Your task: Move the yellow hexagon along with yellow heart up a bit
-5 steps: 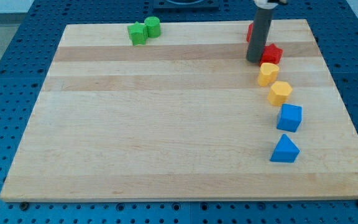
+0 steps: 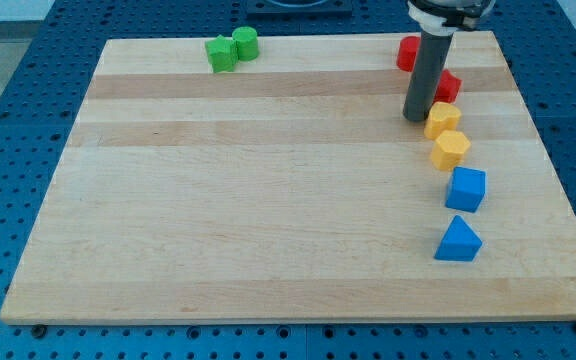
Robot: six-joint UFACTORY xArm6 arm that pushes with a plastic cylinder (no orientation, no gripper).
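Board (image 2: 268,200) of pale wood on a blue pegboard, holding eight blocks. Green pair (image 2: 231,48) at the view's top, left of centre, touching each other. Red block (image 2: 407,52) at the top right, partly behind the rod; red star (image 2: 449,86) just below it, also partly hidden. Yellow heart (image 2: 443,119) sits directly below the red star, very near it, contact not certain. Yellow hexagon (image 2: 451,149) lies just below the heart, apparently touching it; together they form a short column running top to bottom, leaning slightly toward the view's bottom right. Blue cube (image 2: 466,189) follows just below the hexagon, apart by a narrow gap, and blue triangle (image 2: 458,240) lower still, clearly apart. My tip (image 2: 415,118) rests on the board at the heart's left edge, touching or nearly so, level with the heart and not beneath the pair. No fingers on this rig, so nothing is held and no opening state applies. Progress, as a judgement: the upward push of the pair is not evidently done, since the tip stands beside the heart and not below the hexagon, where an upward shove would start. The red star blocks the way above and would likely be carried along. Heart's lobes appear to face the top, uncertain; hexagon has no clear long axis.
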